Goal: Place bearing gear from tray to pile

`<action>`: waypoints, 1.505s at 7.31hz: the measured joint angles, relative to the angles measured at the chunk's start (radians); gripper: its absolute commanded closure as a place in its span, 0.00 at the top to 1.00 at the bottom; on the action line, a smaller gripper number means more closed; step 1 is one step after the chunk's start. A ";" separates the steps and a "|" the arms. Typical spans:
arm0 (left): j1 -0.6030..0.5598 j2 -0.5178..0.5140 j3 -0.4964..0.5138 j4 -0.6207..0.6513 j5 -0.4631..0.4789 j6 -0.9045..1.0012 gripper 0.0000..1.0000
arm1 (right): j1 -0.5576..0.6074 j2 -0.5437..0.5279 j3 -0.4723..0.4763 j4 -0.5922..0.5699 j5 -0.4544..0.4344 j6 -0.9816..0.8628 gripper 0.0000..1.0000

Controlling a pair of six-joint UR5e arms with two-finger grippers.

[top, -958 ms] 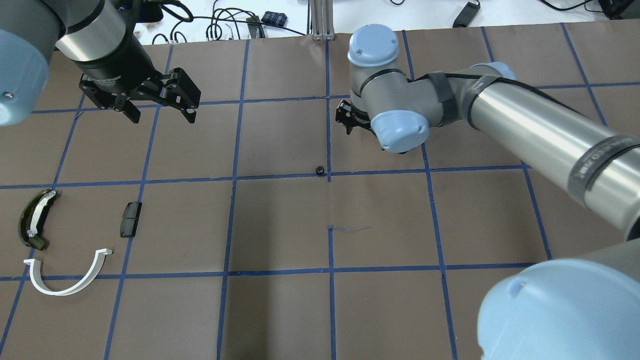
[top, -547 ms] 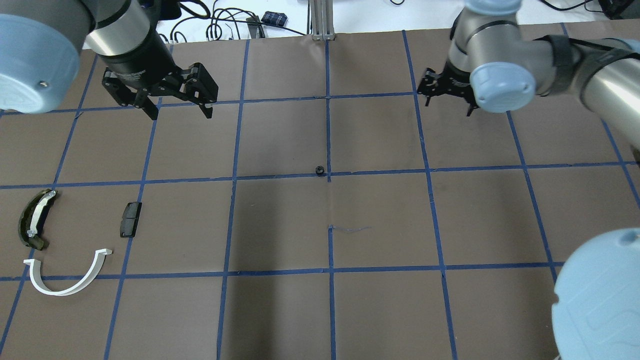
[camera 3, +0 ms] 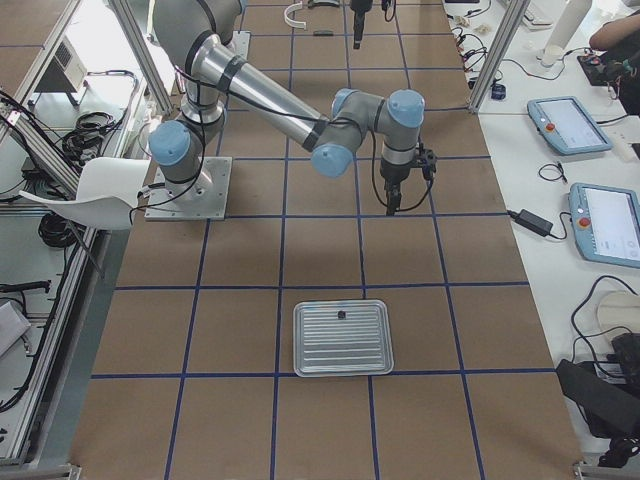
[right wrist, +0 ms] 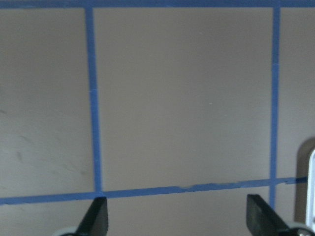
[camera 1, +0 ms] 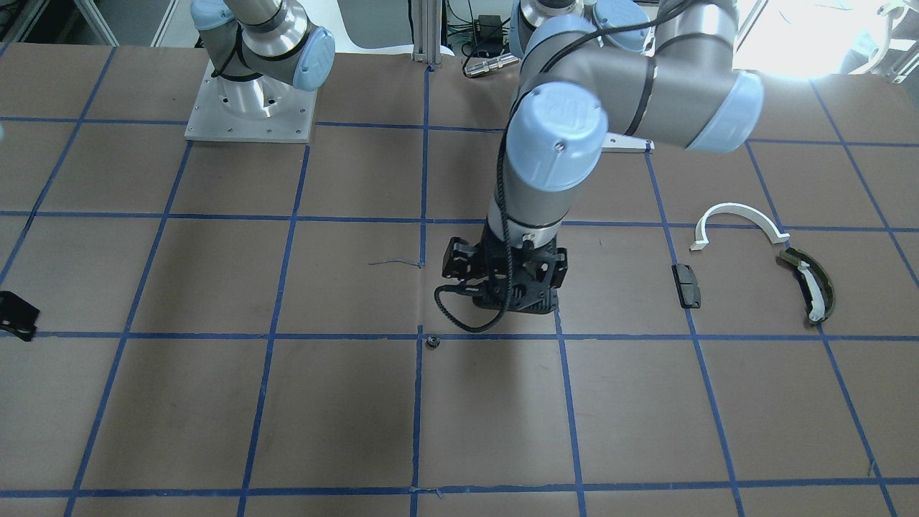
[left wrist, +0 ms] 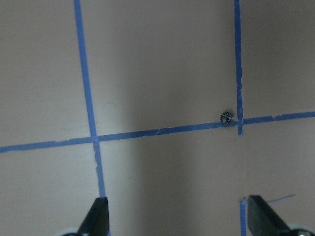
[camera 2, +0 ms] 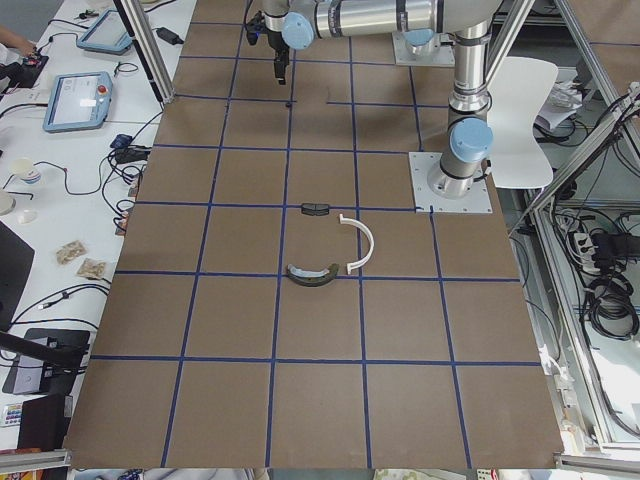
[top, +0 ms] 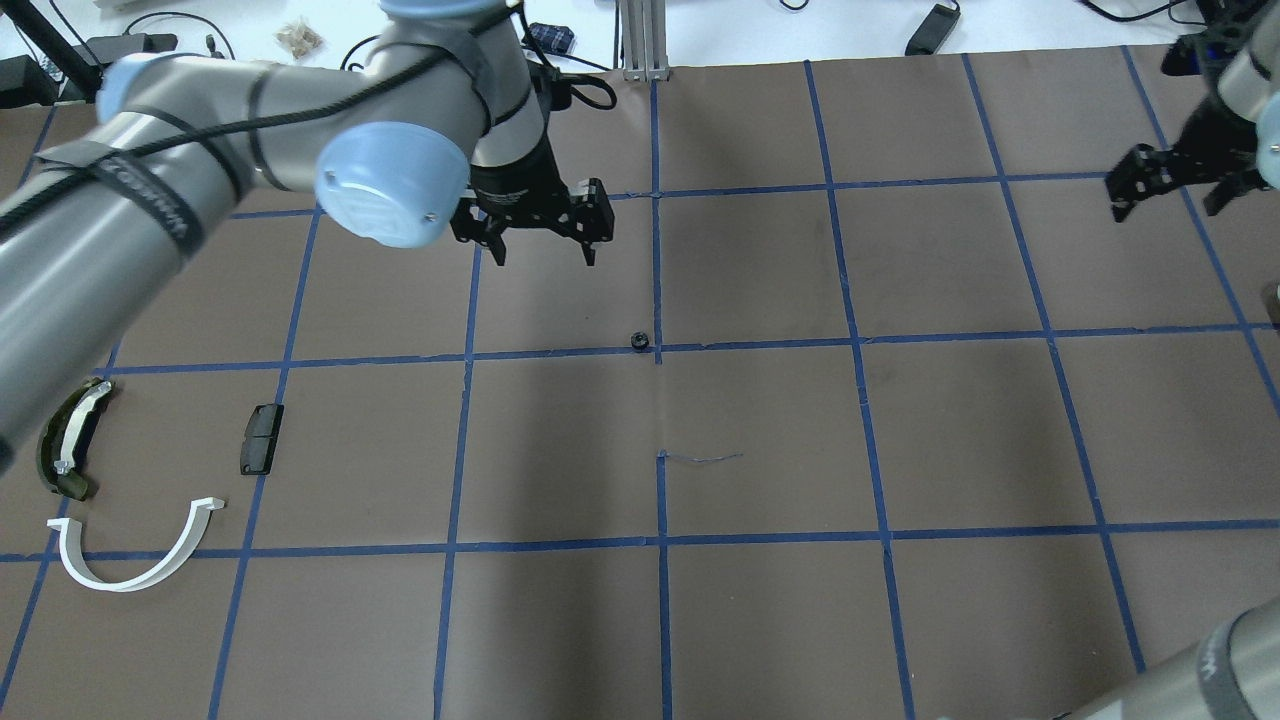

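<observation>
Left arm has swung in from the far left corner toward the middle of the desk [top: 900, 440], and the right arm has pulled back out to the right edge. Left pincer [top: 544, 255] hangs over the brown paper with its 2 fingers spread wide, nothing between them. It is near the bearing gear [top: 637, 341] but not touching it. From the left wrist camera, the gear sits ahead and off to the right, right against a crossing of blue tape lines. It lies flat and looks round, with its toothed rim and bore facing up, so no long axis can be made out.

Right pincer [top: 1165, 208] is also wide open and empty, near the tray [camera 3: 340, 345]. 1 small dark piece shows on the tray.

Over on the left side lies the pile, well apart from the gear: the white half-ring [top: 118, 584], the olive curved piece [top: 68, 440] and the black block [top: 261, 438].
</observation>
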 measured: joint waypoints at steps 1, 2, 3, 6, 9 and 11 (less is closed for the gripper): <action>-0.031 -0.062 -0.002 0.065 0.000 -0.034 1.00 | -0.114 0.010 0.004 -0.004 0.010 -0.189 1.00; -0.061 -0.119 0.000 0.127 0.001 -0.057 1.00 | -0.219 0.031 0.004 -0.009 0.033 -0.358 1.00; -0.088 -0.172 0.006 0.189 0.004 -0.095 1.00 | -0.311 0.072 0.004 -0.025 0.058 -0.530 1.00; -0.145 -0.244 -0.030 0.287 0.015 -0.197 1.00 | -0.419 0.197 0.002 -0.110 0.078 -1.075 1.00; -0.148 -0.247 -0.080 0.339 0.015 -0.207 1.00 | -0.427 0.223 0.009 -0.117 0.126 -1.383 0.90; -0.144 -0.251 -0.086 0.349 0.018 -0.207 0.98 | -0.427 0.231 0.010 -0.136 0.138 -1.442 0.83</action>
